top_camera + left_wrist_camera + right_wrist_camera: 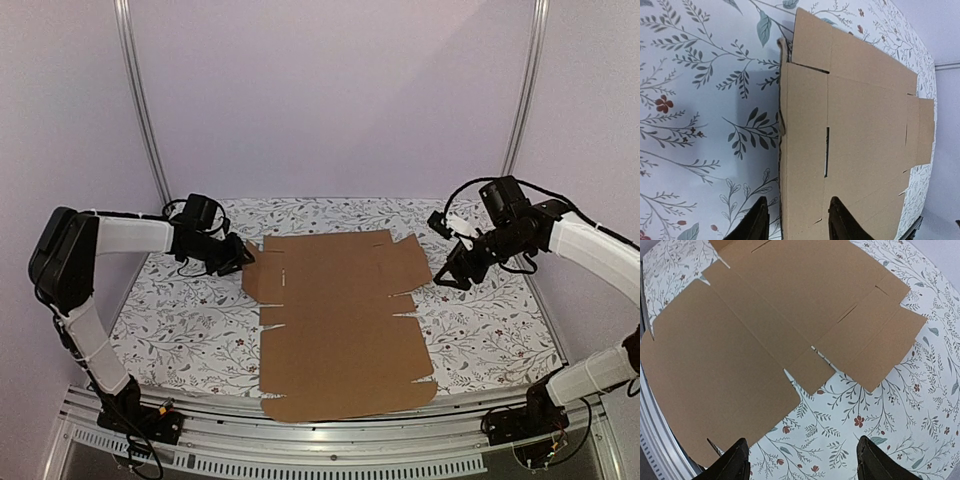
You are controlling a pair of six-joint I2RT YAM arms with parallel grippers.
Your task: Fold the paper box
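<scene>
flat brown cardboard paper box (340, 320) spread across the middle, open flowered tablecloth (170, 330) left and right of it

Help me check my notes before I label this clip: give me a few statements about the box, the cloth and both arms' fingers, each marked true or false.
1. The paper box lies opened out as a flat sheet. True.
2. The right fingers are pinching a flap of the box. False: they are spread apart over the cloth beside the box's right side, with nothing between them.
3. The left fingers are at the box's left edge, one over the cloth and one over the cardboard. True.
4. The cloth under the box is plain white. False: it has a leaf and flower print.
</scene>
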